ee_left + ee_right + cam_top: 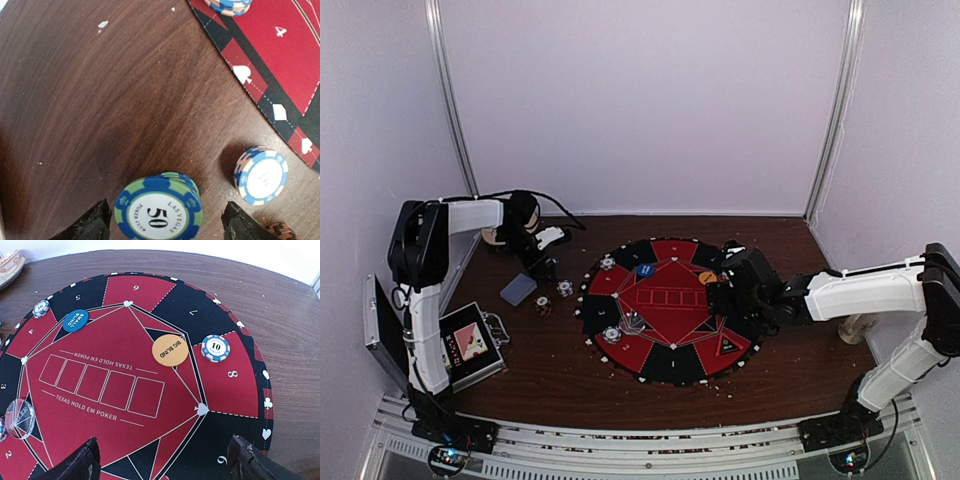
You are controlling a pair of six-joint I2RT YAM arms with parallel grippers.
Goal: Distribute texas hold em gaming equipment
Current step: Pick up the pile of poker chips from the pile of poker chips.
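The left end effector [165, 221] hangs low over the dark wooden worktop [100, 100], its fingers spread apart on either side of a short stack of green "50" poker chips [159, 212] and not clamped on it. A blue-and-white chip [261, 175] sits near the stack, just off the edge of the round red-and-black Texas Hold'em mat [270, 75]. The right end effector [162, 460], also spread wide and holding nothing, hovers above the mat, where a blue small-blind button [76, 320], an orange big-blind button [170, 350] and a "10" chip [215, 348] at seat 8 lie.
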